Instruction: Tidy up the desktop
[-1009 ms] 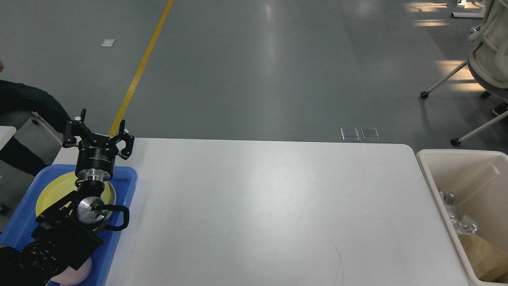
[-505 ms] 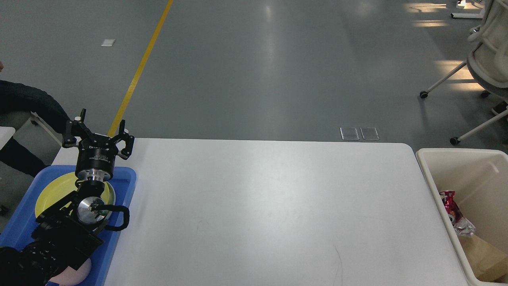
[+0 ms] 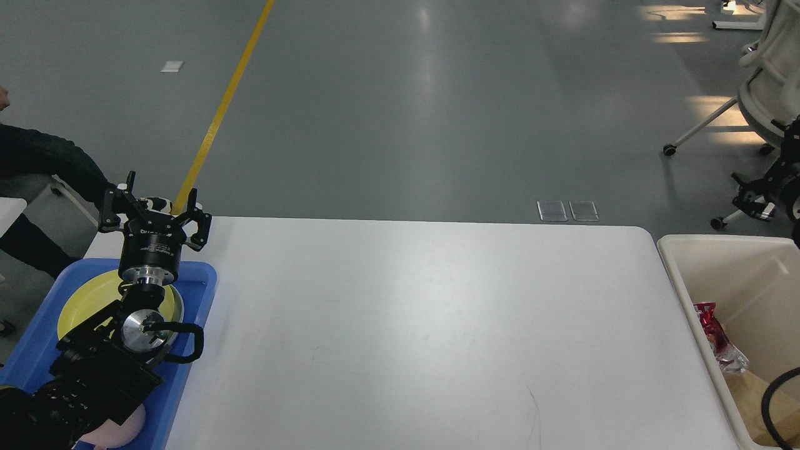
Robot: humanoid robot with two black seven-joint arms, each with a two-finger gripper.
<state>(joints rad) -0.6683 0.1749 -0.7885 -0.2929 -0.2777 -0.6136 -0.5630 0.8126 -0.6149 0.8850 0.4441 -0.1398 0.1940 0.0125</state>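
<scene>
The desktop is a large white tabletop with nothing lying on its bare middle. My left gripper hangs over the desktop's far left corner, just beyond the blue tray, its fingers spread open and holding nothing. My right gripper shows as a small dark shape at the right edge, above the far side of the cream bin. Its fingers cannot be told apart.
The blue tray holds a yellow plate and a pink round thing, partly under my left arm. The bin holds a red wrapper and brown cardboard. A black cable loops at the lower right. A seated person is at far left, an office chair at far right.
My right arm and a black cable have come into view at the right edge. A red wrapper has appeared in the bin. The left arm has stayed put.
</scene>
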